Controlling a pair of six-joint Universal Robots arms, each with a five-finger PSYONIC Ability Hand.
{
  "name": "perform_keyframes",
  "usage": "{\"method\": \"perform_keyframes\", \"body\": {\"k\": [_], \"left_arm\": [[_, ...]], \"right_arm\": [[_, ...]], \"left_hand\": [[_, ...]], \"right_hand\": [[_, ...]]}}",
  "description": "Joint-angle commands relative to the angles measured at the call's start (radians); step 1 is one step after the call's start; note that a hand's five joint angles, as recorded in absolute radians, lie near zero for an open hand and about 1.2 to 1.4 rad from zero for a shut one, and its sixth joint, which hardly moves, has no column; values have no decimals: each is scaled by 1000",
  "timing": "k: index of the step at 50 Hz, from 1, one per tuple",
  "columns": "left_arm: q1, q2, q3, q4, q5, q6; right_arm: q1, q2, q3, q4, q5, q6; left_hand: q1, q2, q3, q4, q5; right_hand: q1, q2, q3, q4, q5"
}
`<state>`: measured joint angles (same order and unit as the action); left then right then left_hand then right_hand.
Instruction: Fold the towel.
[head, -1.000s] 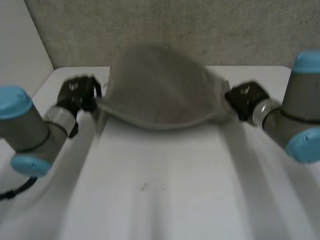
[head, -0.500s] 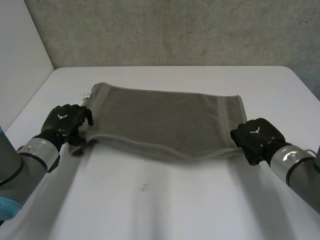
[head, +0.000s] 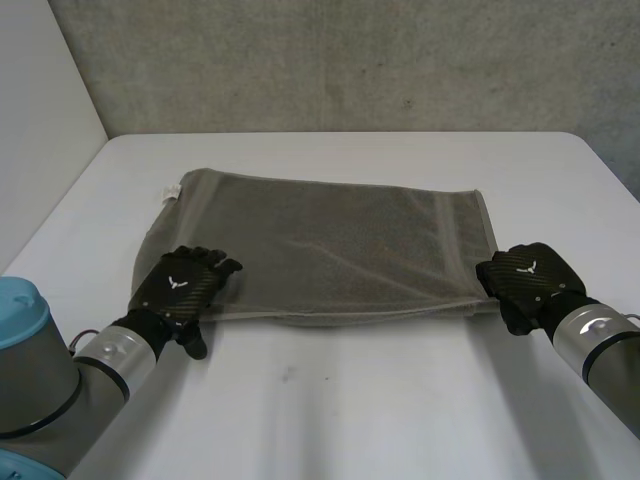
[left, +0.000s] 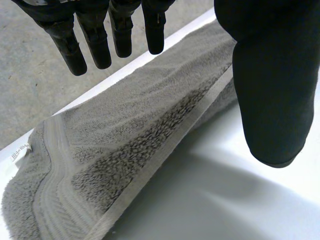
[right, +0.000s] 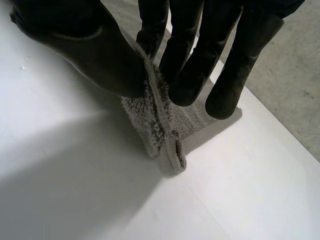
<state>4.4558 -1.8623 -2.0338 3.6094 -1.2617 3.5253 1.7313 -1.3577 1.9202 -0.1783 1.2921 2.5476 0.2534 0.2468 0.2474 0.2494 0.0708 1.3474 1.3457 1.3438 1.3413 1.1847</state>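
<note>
Grey towel (head: 330, 240) flat on tabletop (head: 380, 400); left hand (head: 185, 285) spread loose over one near corner, right hand (head: 528, 280) pinching the other

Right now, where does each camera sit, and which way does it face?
Head view: behind, between the arms, looking down at the table; both arms, left hand and right hand at the towel's near corners.
Left wrist view: on that wrist, along the palm toward the towel; straight fingers show.
Right wrist view: on that wrist, along the palm; thumb and fingers pinch the towel's corner.
All share the towel.
</note>
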Motion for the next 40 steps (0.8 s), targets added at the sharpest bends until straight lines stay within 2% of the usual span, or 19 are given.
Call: {"method": "perform_keyframes", "body": {"k": [1,7,12,21,29,34,36,37,39,40], "left_arm": [[8,-12,4,8,-22,61],[17,-51,12,104,-73,66],[37,-129,38,270,-116,69],[91,-152,83,298,-142,73],[135,-144,83,250,-139,119],[168,-71,66,141,-136,122],[171,-19,61,39,-131,122],[171,-18,61,38,-131,122],[169,12,66,-75,-127,122],[169,12,66,-75,-127,122]], "right_arm": [[-28,-1,-1,0,-4,2],[-32,-1,-1,0,-4,2],[-35,-1,-4,0,-2,3],[-62,-3,-12,2,0,3],[-68,-3,-13,2,-2,3],[-68,-3,-13,0,0,3],[-68,-1,-13,0,-2,3],[-68,-1,-13,0,-2,3],[-68,-3,-12,0,-2,3],[-68,-1,-12,0,-2,3]], "left_hand": [[25,31,31,29,33],[57,64,63,61,65],[180,187,186,184,188],[227,234,233,231,235],[248,254,254,252,256],[248,254,254,252,256],[248,254,254,252,256],[248,254,254,252,256],[327,333,332,330,335],[327,334,333,331,335]], "right_hand": [[49,51,52,55,37],[49,51,52,55,37],[49,51,52,55,37],[49,51,52,55,37],[49,51,52,55,37],[49,51,52,55,37],[49,51,52,55,37],[49,51,52,55,37],[49,51,52,55,37],[49,51,52,55,37]]}}
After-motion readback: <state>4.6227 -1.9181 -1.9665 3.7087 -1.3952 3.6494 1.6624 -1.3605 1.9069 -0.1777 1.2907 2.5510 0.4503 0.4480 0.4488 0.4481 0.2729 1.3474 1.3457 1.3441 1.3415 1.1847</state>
